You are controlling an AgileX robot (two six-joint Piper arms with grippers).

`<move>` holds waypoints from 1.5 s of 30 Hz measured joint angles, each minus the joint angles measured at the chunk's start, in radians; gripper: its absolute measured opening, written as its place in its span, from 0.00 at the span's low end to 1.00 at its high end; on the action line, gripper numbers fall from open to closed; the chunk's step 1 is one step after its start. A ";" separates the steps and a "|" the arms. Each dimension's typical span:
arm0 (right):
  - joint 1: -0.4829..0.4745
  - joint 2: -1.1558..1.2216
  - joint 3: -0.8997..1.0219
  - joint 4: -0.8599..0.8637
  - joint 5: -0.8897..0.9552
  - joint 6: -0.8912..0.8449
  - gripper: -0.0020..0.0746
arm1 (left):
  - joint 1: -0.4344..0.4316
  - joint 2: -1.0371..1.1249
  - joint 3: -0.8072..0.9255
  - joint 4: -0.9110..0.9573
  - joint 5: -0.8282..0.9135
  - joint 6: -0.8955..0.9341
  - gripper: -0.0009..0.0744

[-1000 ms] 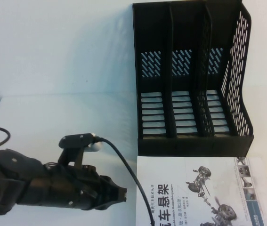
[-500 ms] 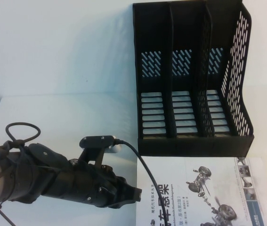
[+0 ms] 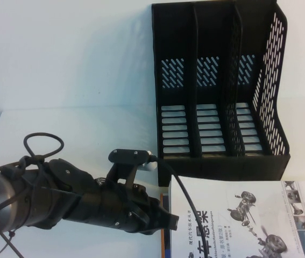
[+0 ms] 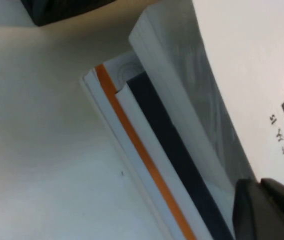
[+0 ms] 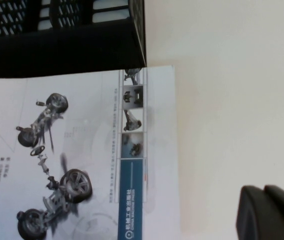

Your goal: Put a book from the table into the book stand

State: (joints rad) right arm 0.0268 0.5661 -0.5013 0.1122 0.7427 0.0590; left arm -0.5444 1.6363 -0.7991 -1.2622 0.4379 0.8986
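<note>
L gripper point(image 3: 165, 219) at book point(image 3: 238, 215) spine edge, prob. clenched, empty. R gripper point(image 5: 269, 212) clenched beside book. Stand point(image 3: 219, 91) empty.

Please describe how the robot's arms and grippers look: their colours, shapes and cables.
The left arm is matte black and bulky, with a silver cylinder at its near end. A small black camera box sits on a bracket above the left gripper, and a black cable loops along it. Of the right gripper, only rounded black fingers show.
</note>
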 joint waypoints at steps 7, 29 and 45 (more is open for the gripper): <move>0.000 0.000 0.000 0.000 0.038 0.018 0.02 | 0.000 0.000 -0.002 0.065 -0.001 -0.026 0.01; 0.000 0.000 0.000 0.000 0.136 0.056 0.02 | 0.000 0.054 -0.002 0.185 0.045 -0.108 0.01; 0.000 0.000 0.000 -0.004 0.136 0.070 0.02 | 0.000 0.032 -0.009 0.218 0.028 -0.152 0.01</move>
State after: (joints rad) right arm 0.0268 0.5661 -0.5013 0.1083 0.8783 0.1295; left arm -0.5444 1.6686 -0.8084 -1.0443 0.4662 0.7469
